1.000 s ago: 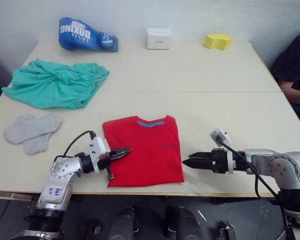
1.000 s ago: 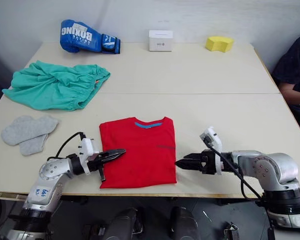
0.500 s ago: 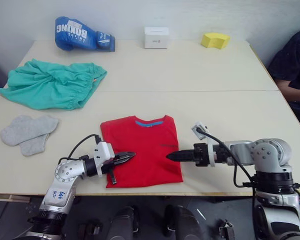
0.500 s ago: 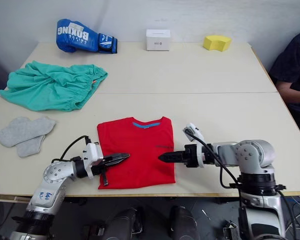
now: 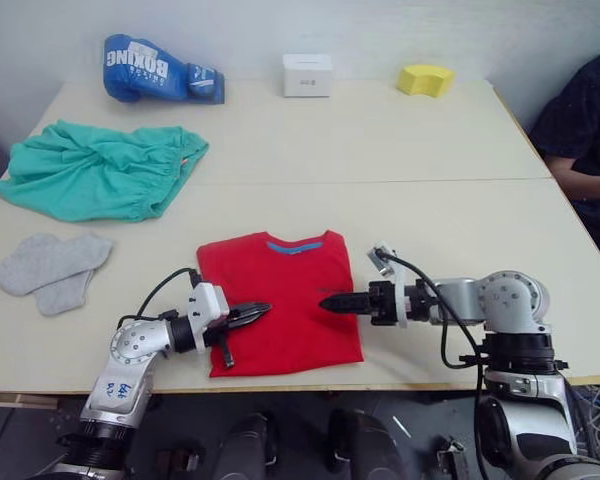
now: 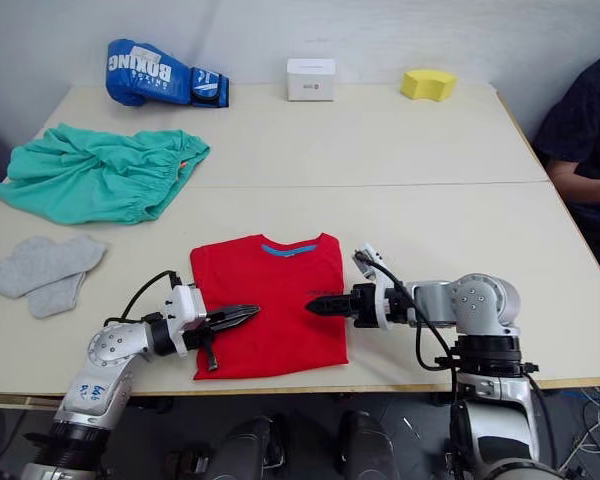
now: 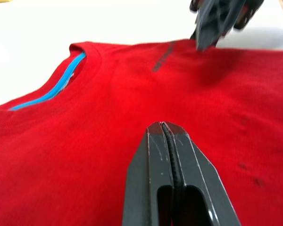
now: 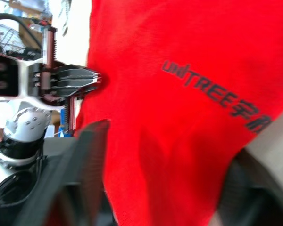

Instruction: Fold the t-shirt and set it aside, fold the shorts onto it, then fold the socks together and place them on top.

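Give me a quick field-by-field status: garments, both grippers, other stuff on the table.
t-shirt: folded into a rectangle, collar facing away, at the near table edge
shorts: unfolded, bunched, far left
socks: side by side, overlapping, unfolded, left of the t-shirt
left gripper: shut, over the t-shirt's left part
right gripper: over the t-shirt's right part, fingers' state unclear
boxing glove: far left
white box: far middle
yellow block: far right
person: seated at the right edge
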Available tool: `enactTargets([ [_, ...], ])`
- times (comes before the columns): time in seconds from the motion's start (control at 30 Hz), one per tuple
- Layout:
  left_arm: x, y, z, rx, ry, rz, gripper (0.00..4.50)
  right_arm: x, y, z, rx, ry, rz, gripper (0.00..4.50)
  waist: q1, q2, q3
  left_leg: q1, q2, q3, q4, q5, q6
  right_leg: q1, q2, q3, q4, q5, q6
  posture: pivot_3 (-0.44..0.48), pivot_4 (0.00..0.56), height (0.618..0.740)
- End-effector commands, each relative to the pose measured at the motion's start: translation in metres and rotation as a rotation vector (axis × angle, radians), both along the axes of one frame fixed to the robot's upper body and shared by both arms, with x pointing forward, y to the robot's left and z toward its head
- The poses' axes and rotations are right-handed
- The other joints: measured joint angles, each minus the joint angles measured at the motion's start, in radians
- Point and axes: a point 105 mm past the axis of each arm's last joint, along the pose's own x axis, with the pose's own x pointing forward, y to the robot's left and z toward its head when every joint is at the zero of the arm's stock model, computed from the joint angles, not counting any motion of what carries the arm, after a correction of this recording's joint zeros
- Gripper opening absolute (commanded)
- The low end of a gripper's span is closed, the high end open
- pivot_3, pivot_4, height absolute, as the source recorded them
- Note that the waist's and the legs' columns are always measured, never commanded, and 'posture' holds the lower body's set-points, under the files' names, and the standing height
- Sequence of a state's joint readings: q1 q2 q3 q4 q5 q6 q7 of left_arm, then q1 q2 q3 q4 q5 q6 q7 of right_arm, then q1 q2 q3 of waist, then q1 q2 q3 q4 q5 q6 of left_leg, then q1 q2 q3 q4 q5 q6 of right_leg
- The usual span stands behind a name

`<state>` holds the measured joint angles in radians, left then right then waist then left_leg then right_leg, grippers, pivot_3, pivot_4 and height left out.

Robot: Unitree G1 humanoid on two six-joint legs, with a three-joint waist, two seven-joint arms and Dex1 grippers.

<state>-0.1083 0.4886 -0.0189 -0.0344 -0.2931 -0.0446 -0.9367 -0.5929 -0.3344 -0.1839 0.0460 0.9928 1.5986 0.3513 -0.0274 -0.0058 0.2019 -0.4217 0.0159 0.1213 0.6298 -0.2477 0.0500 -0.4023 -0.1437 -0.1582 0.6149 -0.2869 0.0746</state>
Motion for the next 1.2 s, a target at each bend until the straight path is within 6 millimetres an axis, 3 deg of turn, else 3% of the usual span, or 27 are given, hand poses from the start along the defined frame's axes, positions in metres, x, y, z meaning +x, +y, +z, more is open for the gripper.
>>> enactTargets([
  [0.03, -0.006, -0.001, 0.011, 0.007, -0.037, -0.055, 0.0, 0.0, -0.005, 0.002, -0.006, -0.009, -0.033, 1.33, 0.001, 0.0, 0.0, 0.0, 0.0, 0.0, 0.0, 0.002, 0.003, 0.0, 0.0, 0.0, 0.0, 0.0, 0.0, 0.0, 0.15, 0.74],
  [0.17, -0.014, -0.001, 0.019, 0.01, -0.02, -0.119, 0.0, 0.004, -0.021, 0.013, -0.005, -0.049, -0.091, 0.02, 0.001, 0.0, 0.0, -0.002, 0.0, 0.001, 0.0, 0.002, 0.003, -0.002, 0.0, 0.001, 0.0, 0.0, 0.0, 0.0, 0.15, 0.74],
  [0.27, -0.021, 0.001, 0.037, -0.018, -0.003, -0.154, 0.19, 0.001, -0.044, 0.026, -0.007, -0.072, -0.107, 0.01, 0.009, 0.0, 0.0, -0.003, -0.001, 0.001, 0.0, 0.001, 0.002, -0.004, -0.002, 0.001, 0.001, 0.0, 0.0, 0.0, 0.15, 0.74],
  [0.5, -0.035, 0.007, 0.073, -0.057, -0.026, -0.174, 2.16, -0.013, -0.113, 0.043, -0.106, -0.068, -0.207, 0.0, 0.025, 0.001, 0.001, -0.005, -0.002, 0.001, -0.001, 0.003, 0.005, -0.005, -0.001, 0.001, -0.002, 0.0, 0.001, 0.0, 0.15, 0.74],
  [0.67, -0.035, 0.019, 0.083, -0.046, -0.016, -0.141, 3.68, -0.017, -0.189, 0.031, -0.292, -0.033, -0.404, 0.0, 0.032, 0.001, 0.001, -0.005, -0.002, 0.003, 0.0, 0.003, 0.006, -0.005, 0.0, 0.001, -0.002, 0.001, 0.001, 0.0, 0.15, 0.74],
  [0.77, -0.031, 0.029, 0.086, -0.043, -0.018, -0.105, 4.47, -0.021, -0.254, 0.016, -0.492, -0.056, -0.499, 0.0, 0.031, 0.001, 0.001, -0.005, -0.002, 0.004, 0.001, 0.003, 0.005, -0.005, 0.0, 0.002, -0.004, 0.002, 0.003, 0.0, 0.15, 0.74],
  [0.87, -0.032, 0.034, 0.086, -0.024, -0.022, -0.088, 4.47, -0.021, -0.303, 0.017, -0.603, -0.093, -0.592, 0.0, 0.028, 0.001, 0.001, -0.005, -0.002, 0.006, 0.001, 0.001, 0.003, -0.005, 0.001, 0.001, -0.005, 0.003, 0.005, 0.0, 0.15, 0.74],
  [1.03, -0.036, 0.049, 0.091, 0.005, -0.009, -0.04, 4.47, -0.025, -0.349, 0.011, -0.768, -0.137, -0.652, 0.0, 0.021, 0.001, 0.001, -0.004, -0.001, 0.012, 0.0, 0.003, 0.0, -0.007, 0.002, 0.002, -0.007, 0.006, 0.006, 0.0, 0.15, 0.74],
  [1.1, -0.037, 0.054, 0.09, 0.026, -0.007, -0.02, 4.47, -0.025, -0.355, 0.008, -0.783, -0.126, -0.682, 0.0, 0.022, 0.001, 0.001, -0.003, -0.001, 0.013, 0.001, 0.003, -0.003, -0.007, 0.002, 0.002, -0.007, 0.006, 0.006, 0.0, 0.15, 0.74],
  [1.2, -0.039, 0.056, 0.092, 0.021, -0.005, -0.009, 4.47, -0.02, -0.347, 0.008, -0.703, -0.1, -0.675, 0.0, 0.022, 0.001, 0.001, -0.003, -0.001, 0.013, 0.001, 0.002, -0.005, -0.007, 0.002, 0.003, -0.009, 0.007, 0.006, 0.0, 0.15, 0.74],
])
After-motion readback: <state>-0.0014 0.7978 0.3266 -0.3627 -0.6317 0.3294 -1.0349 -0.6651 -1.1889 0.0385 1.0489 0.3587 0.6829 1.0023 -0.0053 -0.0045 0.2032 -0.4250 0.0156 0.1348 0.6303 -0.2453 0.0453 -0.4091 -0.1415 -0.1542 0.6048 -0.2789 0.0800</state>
